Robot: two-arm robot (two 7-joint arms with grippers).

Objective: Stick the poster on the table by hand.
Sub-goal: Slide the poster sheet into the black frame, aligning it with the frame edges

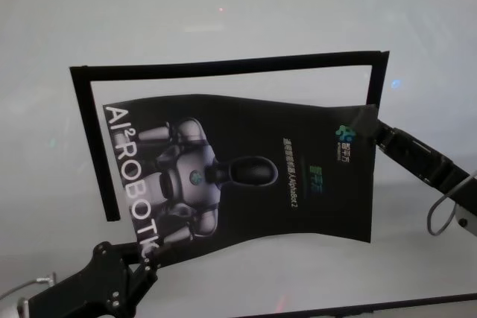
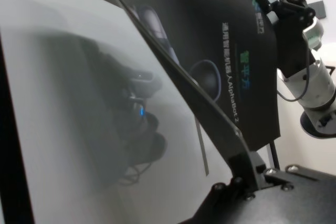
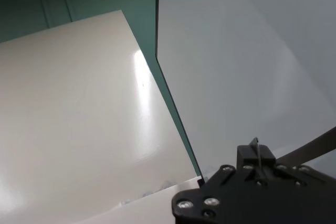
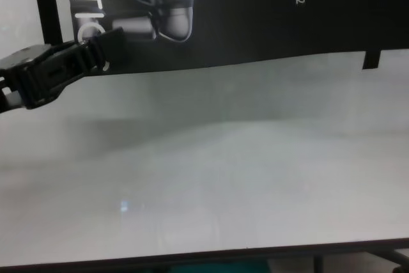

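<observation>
The poster (image 1: pixel 246 176), a black sheet with a silver-grey robot and white letters, hangs slightly bowed just above the glossy white table (image 1: pixel 223 13). My left gripper (image 1: pixel 147 252) is shut on its near left corner by the big white letters; it also shows in the chest view (image 4: pixel 112 41) and the left wrist view (image 2: pixel 245 167). My right gripper (image 1: pixel 367 123) is shut on the far right corner by the small logo. The left wrist view shows the poster (image 2: pixel 210 24) at a slant, lifted off the table, with the right gripper (image 2: pixel 261 1) at its far corner. The right wrist view hides the pinch.
Narrow plain black strips lie on the table as a frame: one along the back (image 1: pixel 223 66), one at the left (image 1: pixel 97 147), one at the right (image 1: pixel 378 80). The table's dark front edge (image 4: pixel 192 259) runs close before me. A grey cable (image 1: pixel 440 214) loops off the right arm.
</observation>
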